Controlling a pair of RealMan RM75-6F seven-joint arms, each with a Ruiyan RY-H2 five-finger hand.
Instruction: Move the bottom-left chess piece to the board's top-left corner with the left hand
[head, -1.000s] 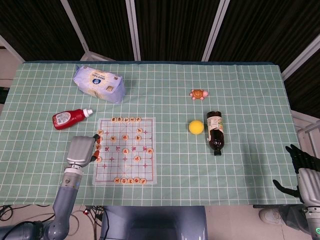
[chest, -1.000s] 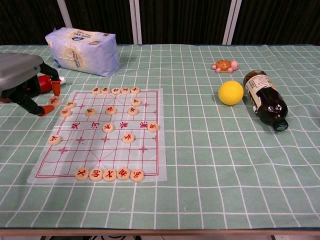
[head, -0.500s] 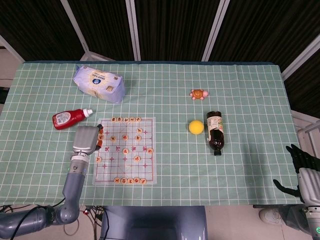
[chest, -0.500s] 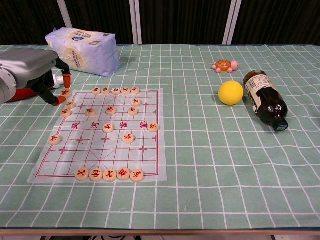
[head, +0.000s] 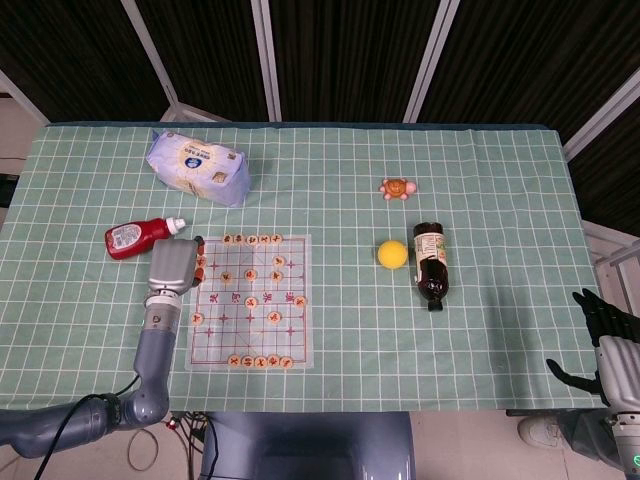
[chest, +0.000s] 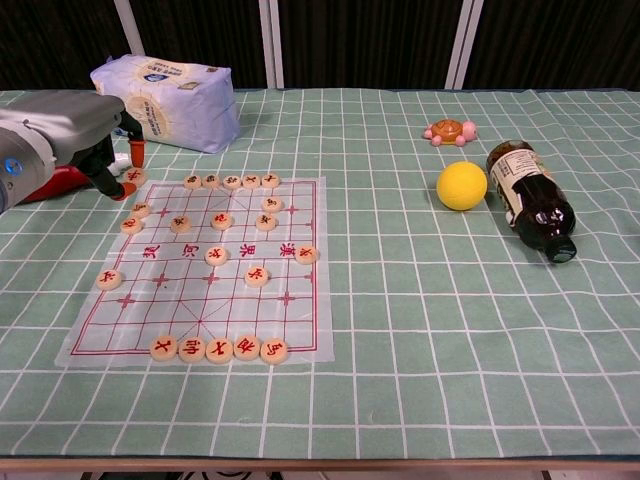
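Left hand (chest: 85, 135) has travelled up the board's left edge within the last second and now sits over the top-left corner of the board (chest: 200, 265). Chess piece (chest: 133, 176) appears pinched between its orange-tipped fingers (chest: 137, 155), at or just above that corner; contact with the surface cannot be confirmed. Judgement: transport nearly complete, release outstanding. Red bottle (head: 140, 236) lies just behind the hand. Right hand (head: 600, 335) hangs off the counter's right edge, fingers apart, empty.

Ball (chest: 462, 185) between board (chest: 300, 300) and bottle (chest: 530, 205) (just left of bottle).
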